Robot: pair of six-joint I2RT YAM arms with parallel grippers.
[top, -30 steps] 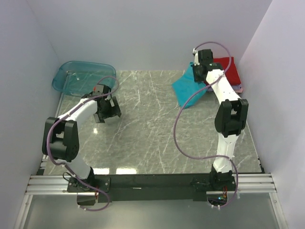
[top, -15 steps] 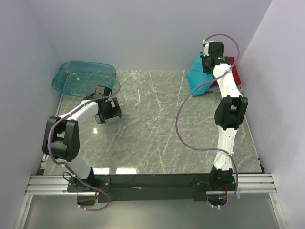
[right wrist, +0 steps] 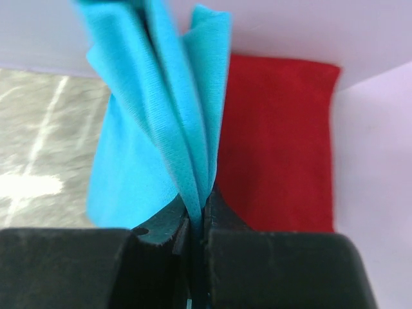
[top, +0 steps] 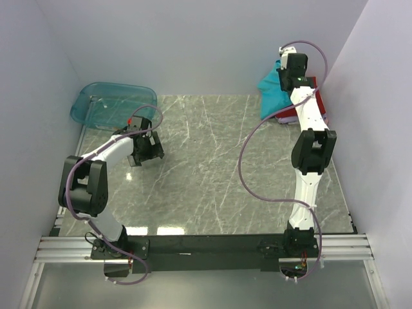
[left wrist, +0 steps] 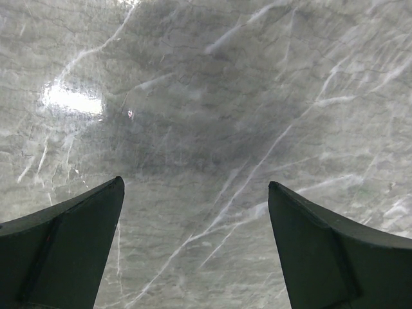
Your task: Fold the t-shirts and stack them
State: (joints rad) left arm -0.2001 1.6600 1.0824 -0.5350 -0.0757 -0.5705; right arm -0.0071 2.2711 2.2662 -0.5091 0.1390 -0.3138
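Note:
My right gripper [top: 285, 69] is raised at the far right corner, shut on a fold of the teal t-shirt [top: 273, 94], which hangs bunched from it. In the right wrist view the teal t-shirt [right wrist: 161, 122] is pinched between the closed jaws of the right gripper [right wrist: 198, 215]. A folded red t-shirt [right wrist: 277, 148] lies flat beneath and to the right, against the wall. The red t-shirt [top: 314, 96] rests on a pale lilac one [top: 324, 118] whose edge peeks out. My left gripper [top: 145, 152] hovers open over bare marble at the left; the left gripper [left wrist: 193, 187] holds nothing.
A see-through teal plastic tub [top: 112, 103] stands at the far left corner beyond the left arm. White walls close the back and both sides. The grey marble table [top: 206, 174] runs between the two arms.
My right gripper has carried the teal t-shirt up and to the right, from the table beside the stack to above the red t-shirt. The left arm has barely moved.

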